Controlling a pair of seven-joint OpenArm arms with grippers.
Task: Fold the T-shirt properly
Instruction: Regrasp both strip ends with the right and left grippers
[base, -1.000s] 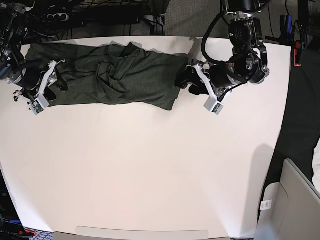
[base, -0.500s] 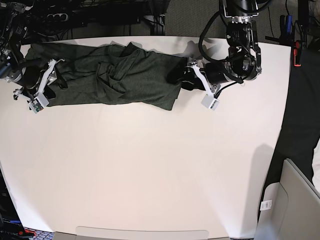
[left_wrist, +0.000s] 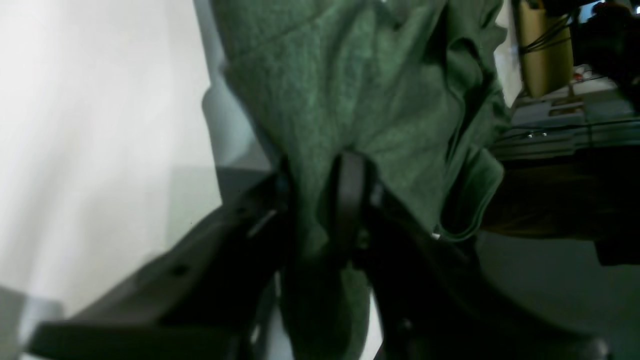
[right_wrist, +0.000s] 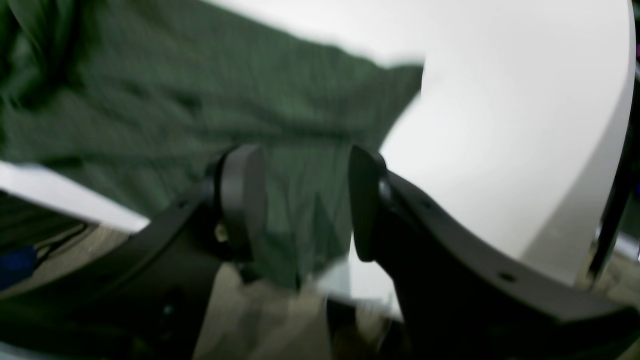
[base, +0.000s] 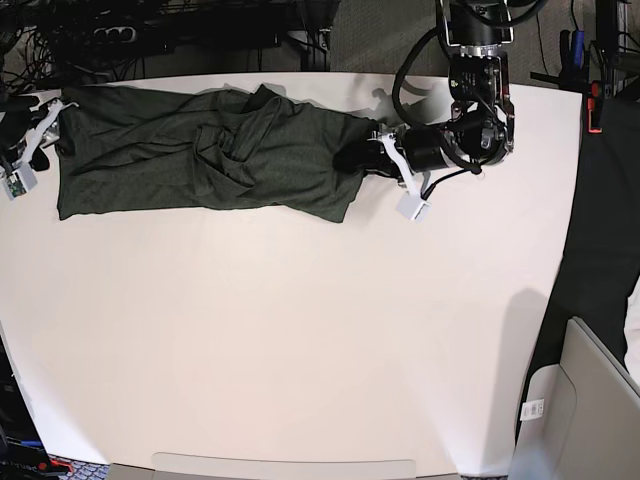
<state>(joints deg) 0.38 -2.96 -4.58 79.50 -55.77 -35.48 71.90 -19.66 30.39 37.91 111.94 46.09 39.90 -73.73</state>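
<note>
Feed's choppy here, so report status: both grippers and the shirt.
Left gripper shut on T-shirt edge. Right gripper open, nothing between fingers. T-shirt bunched along the table far edge. Nothing in the way.

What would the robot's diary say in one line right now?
T-shirt: bunched on table | left tool: shut on T-shirt edge | right tool: open, off T-shirt's end

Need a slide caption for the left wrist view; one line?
Left tool pinching a fold of the green T-shirt at the white table's edge.
</note>
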